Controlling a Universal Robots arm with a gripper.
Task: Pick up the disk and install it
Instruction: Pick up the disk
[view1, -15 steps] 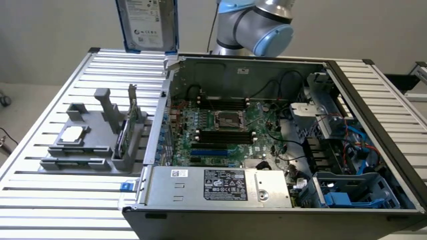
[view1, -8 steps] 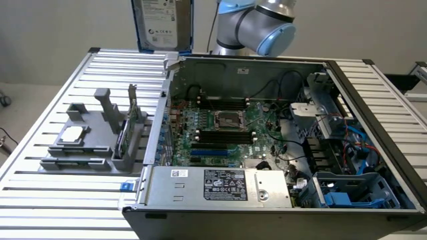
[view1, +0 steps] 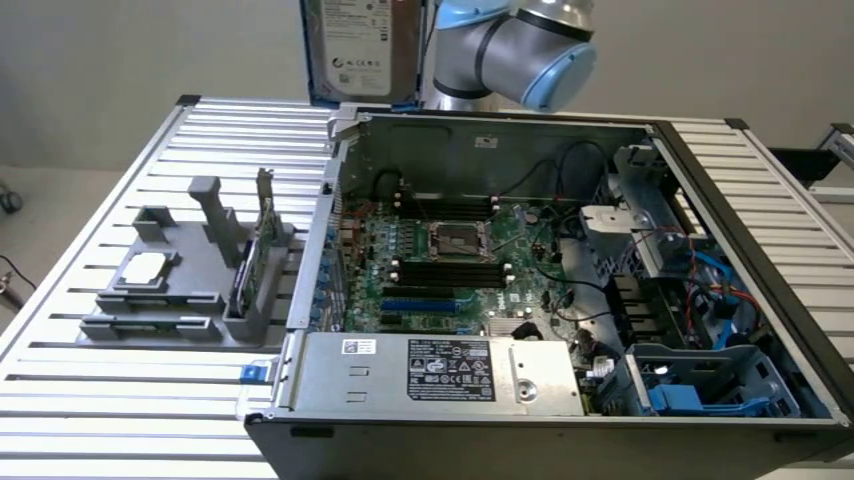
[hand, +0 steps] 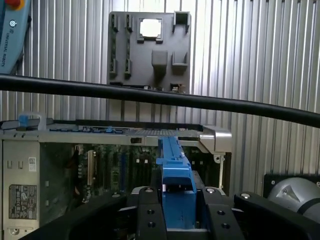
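Slatted metal forms the surface (view1: 107, 400) in the exterior view, carrying an open computer case (view1: 534, 290) and, on the exterior view's left, a grey parts holder (view1: 174, 320). The disk (view1: 358, 50) hangs upright above the case's far wall, label facing the camera, beside the robot arm (view1: 527, 55). A bay with blue fittings (view1: 701, 390) sits in the case's near corner on the exterior view's right. In the wrist view the gripper (hand: 178, 207) is clamped on the disk's blue carrier (hand: 172, 160), seen edge-on, with the case below and the holder (hand: 150, 65) beyond. Carrying well likely means keeping the carrier square in the jaws, high over the case walls and internal cables, with no tilt.
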